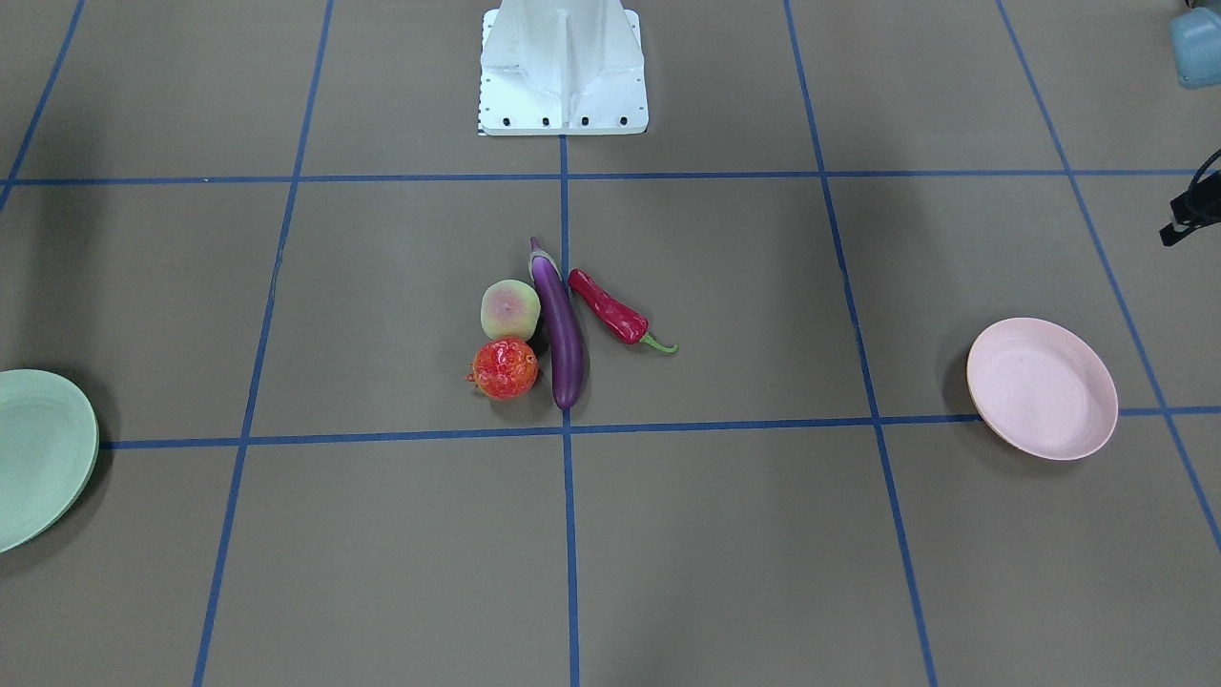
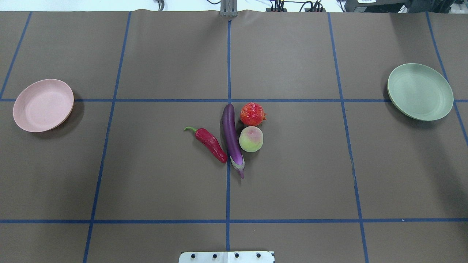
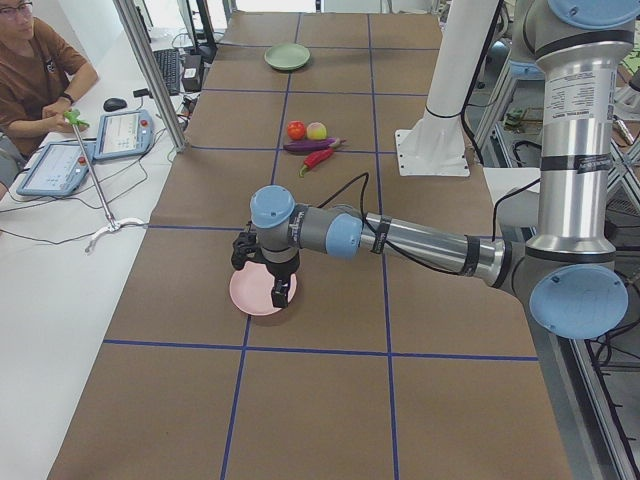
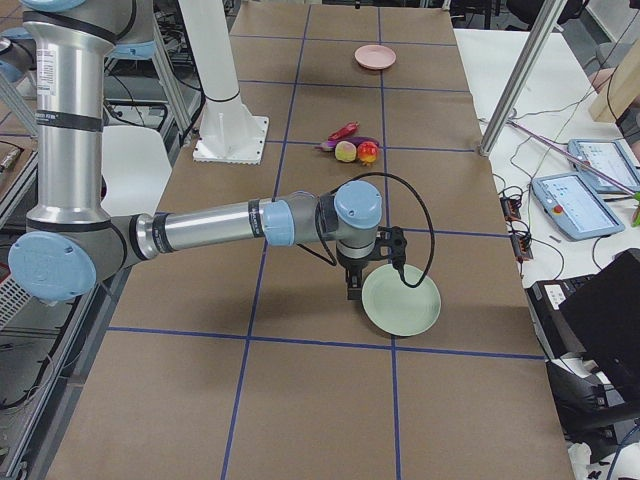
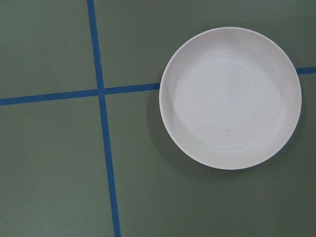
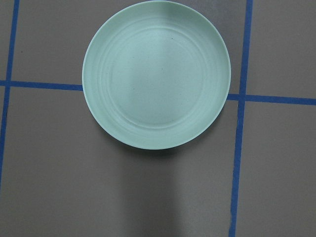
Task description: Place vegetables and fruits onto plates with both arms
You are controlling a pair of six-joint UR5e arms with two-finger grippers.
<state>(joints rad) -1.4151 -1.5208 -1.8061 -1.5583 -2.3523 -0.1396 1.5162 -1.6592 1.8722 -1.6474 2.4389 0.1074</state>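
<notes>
Left end effector (image 3: 283, 296) over pink plate (image 3: 248, 292), right end effector (image 4: 352, 291) — green plate (image 4: 405, 305); aperture unclear.

Lighting's bright and flat pretty much everywhere, coming from above, so shadows stay soft. In the overhead view the pink plate (image 2: 43, 105) drops a fuzzy shadow toward 4 o'clock and the green plate (image 2: 419, 91) toward 8 o'clock. Big vague dark patches sit on the table (image 2: 292, 175) around 4 and 8 o'clock. The eggplant (image 2: 231, 135) carries a thin glare streak. The left wrist view has a heavy green cast: the brown surface reads green, the pink plate white. The right wrist view shows a broad dim band from the plate down to 6 o'clock. Focus is crisp throughout.
</notes>
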